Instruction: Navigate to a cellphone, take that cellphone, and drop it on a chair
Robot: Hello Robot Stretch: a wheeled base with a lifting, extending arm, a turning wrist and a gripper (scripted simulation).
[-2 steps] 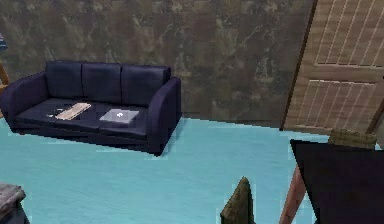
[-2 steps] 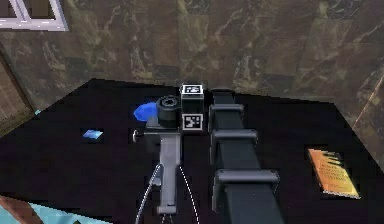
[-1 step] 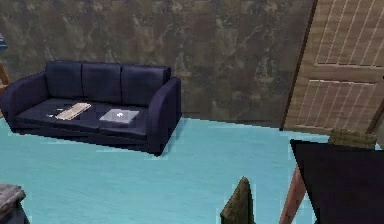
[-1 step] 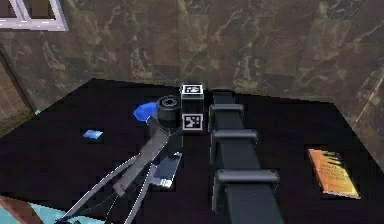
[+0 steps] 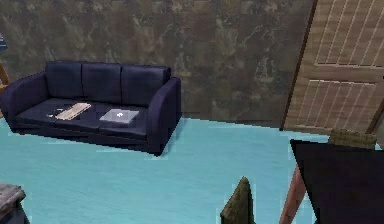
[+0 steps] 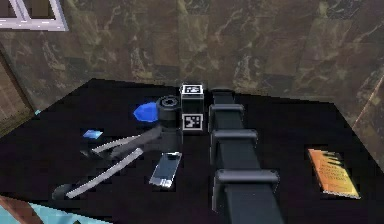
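Room: a brown mottled wall point(image 6: 280, 40) stands behind the work surface, and a teal floor point(image 5: 200, 160) stretches out ahead.
Sofa: a dark blue sofa point(image 5: 60, 85) stands against the wall on the forward view's left. A flat grey thing point(image 5: 119, 116) and a tan thing point(image 5: 72, 111) lie on its seat.
Door: a panelled wooden door point(image 5: 345, 60) is at the forward view's right.
Tabletop: the black tabletop point(image 6: 300, 125) spreads across the arm side view.
Arm: my arm point(image 6: 235, 150) is a dark bar over the tabletop, with white marker squares point(image 6: 192, 106) at its far end.
Chair: the greenish top of a chair point(image 5: 238, 203) shows at the forward view's bottom edge.
Gripper: my gripper point(image 6: 78, 170) lies left of the markers, its thin fingers slanting toward the lower left above the tabletop. It holds nothing.
Orange thing: a flat orange thing point(image 6: 333, 170) lies on the tabletop, well apart from the arm on its right.
Cellphone: the cellphone point(image 6: 166, 168) lies flat on the tabletop, between the arm and my fingers. I cannot tell if a finger touches it.
Blue thing: a blue thing point(image 6: 148, 110) sits just left of the gripper's body.
Small thing: a small bluish thing point(image 6: 93, 134) lies near the farther finger.
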